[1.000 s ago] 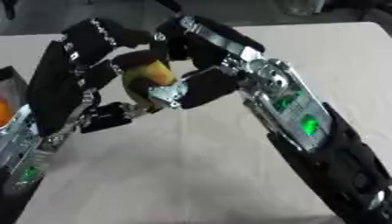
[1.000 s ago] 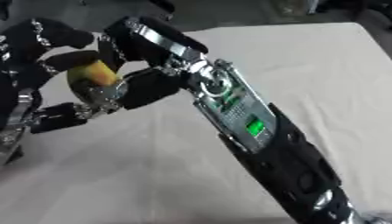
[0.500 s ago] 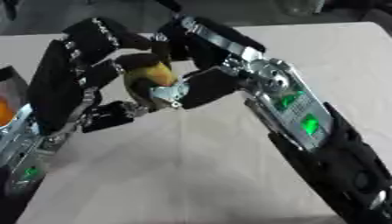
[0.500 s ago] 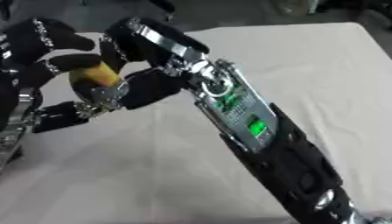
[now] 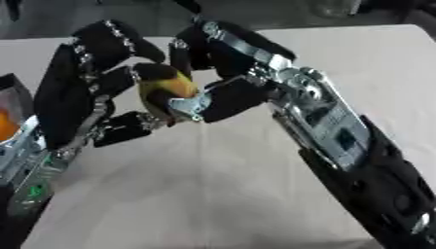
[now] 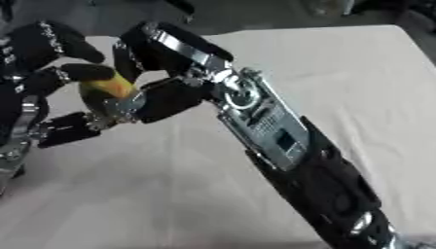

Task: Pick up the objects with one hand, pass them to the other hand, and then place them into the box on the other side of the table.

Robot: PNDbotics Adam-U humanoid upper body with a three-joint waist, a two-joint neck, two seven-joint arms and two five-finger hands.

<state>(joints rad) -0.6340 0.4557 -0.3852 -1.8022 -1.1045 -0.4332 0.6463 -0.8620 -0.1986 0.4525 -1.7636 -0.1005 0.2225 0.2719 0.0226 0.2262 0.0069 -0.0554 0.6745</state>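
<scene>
Little has moved since a second ago: your two hands stay locked together above the table, with only a slight shift of the fingers around the object between them. Your right hand reaches in from the right, its silver-and-black forearm running down toward the lower right corner, and its fingers and thumb are curled around a small yellow object, which looks rounded with a darker patch on its side; what it is you cannot tell from these views. Your left hand comes up from the left of that object, its black fingers curved over the top and its thumb reaching underneath, so both hands close on the yellow object at once. The object sits up off the table, pinched between them, near the far left part of the cloth-covered surface. To the left of the yellow object, at the edge of the left eye view, you can see a sliver of something orange inside what may be a container, mostly cut off. Below the object the pale tablecloth lies bare and faintly wrinkled, and your right arm crosses it diagonally. Whether the object's weight is borne by your left or your right hand cannot be told.
</scene>
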